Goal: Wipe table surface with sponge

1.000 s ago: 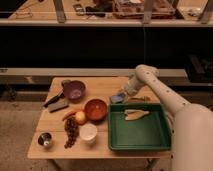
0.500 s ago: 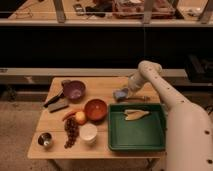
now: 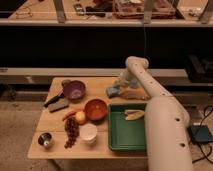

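Note:
The table surface [image 3: 98,84] is a light tan wooden top. The sponge [image 3: 112,92], a small pale blue-grey block, lies on it at the far right, just beyond the green tray. My gripper [image 3: 121,88] reaches down from the white arm [image 3: 150,95], is shut on the sponge and presses it to the wood. The arm comes in from the lower right and arches over the tray.
A green tray [image 3: 127,140] holds a pale yellow piece [image 3: 134,114]. An orange bowl [image 3: 95,109], a purple bowl [image 3: 74,90], a dark grey block with black handle [image 3: 56,102], grapes [image 3: 71,132], a white cup [image 3: 88,133] and a metal cup [image 3: 45,140] fill the left half.
My gripper and the sponge have slid a little to the left and toward the far edge of the table. The arm's elbow has risen and swung left.

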